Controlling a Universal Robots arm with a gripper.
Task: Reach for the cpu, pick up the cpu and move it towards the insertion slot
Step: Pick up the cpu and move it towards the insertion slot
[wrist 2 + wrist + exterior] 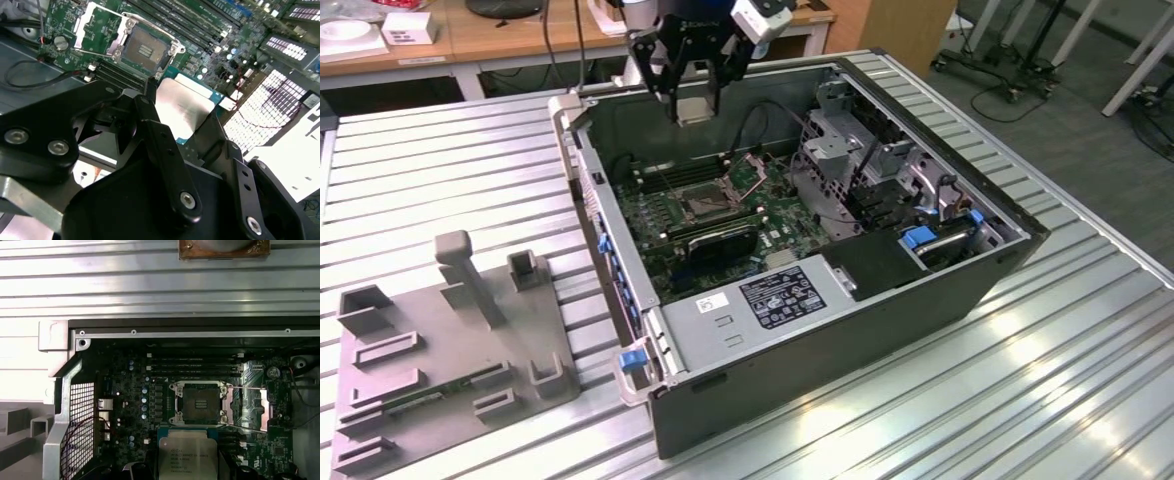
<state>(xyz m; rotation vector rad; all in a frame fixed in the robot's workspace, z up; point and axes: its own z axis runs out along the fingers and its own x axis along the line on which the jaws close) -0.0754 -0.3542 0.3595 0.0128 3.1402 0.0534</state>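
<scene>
Holding the cpu (pixel 186 107) flat, gripper (pixel 695 112) fingers clamped on its edges, high at the exterior view's upper centre above the open computer case (pixel 881 300). Insertion slot (pixel 201 403) sits close beyond the chip, frame open to receive it.

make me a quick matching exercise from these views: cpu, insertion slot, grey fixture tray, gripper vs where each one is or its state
Column 1:
1. cpu
2. insertion slot
3. grey fixture tray
4. gripper

Column 2:
A. on the slatted table beside the computer case
B. held in the fingers
C. on the motherboard, open and vacant
D. above the open case, shut on the chip

Pairs: 1-B, 2-C, 3-A, 4-D
</scene>
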